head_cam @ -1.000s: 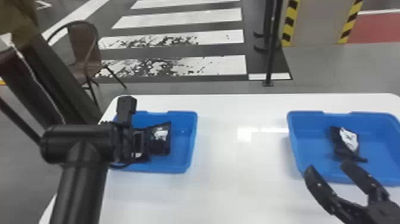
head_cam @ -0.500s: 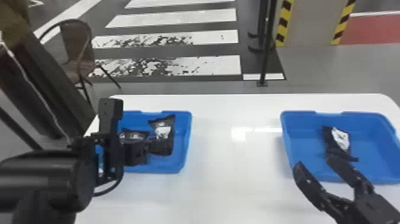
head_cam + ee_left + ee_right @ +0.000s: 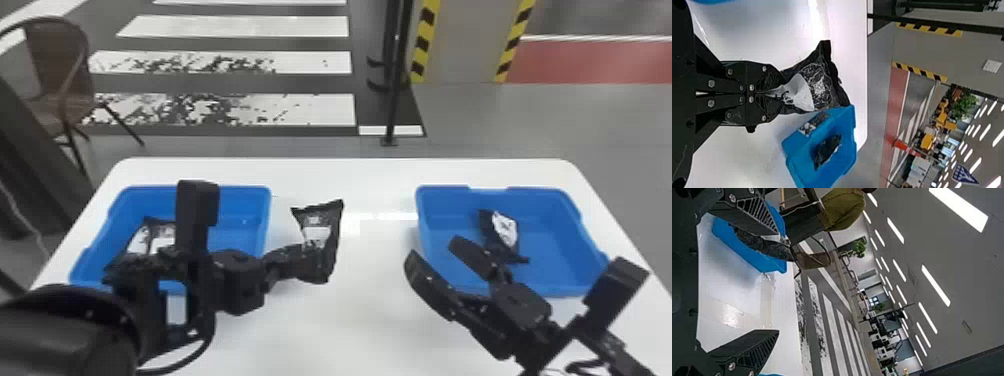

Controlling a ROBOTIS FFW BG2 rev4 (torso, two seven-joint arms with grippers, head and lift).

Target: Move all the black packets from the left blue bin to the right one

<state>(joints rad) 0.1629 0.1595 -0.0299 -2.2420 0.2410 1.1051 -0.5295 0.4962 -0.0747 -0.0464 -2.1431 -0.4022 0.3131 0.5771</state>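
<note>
- Step in hand: transfer of one packet (image 3: 320, 235) from the left bin (image 3: 245, 210) to the right bin (image 3: 555, 235), judged to be at the carrying stage. The packet is in the gap between the bins, nearer the left one and beyond its wall.
- Left gripper (image 3: 774, 93): fingers together, clamped on one end of the packet, whose free end spreads out beyond the tips.
- Right gripper (image 3: 434, 250): fingers apart, nothing between them, at the near left corner of the right bin.
- Next move: the left arm should carry the packet across the table (image 3: 370, 310) to the right bin and let go only once it is wholly inside the walls. The right gripper may crowd that corner, so a path over the far part of the bin seems safer.
- Left bin, contents: what look like two packets (image 3: 150, 240) with pale labels, side by side; the left arm partly covers them, so the count is uncertain.
- Right bin, contents: one packet (image 3: 826, 150) lying on the floor of the bin, with ample room beside it.
- Progress: apparently early; the packets in the left bin call for further trips.
</note>
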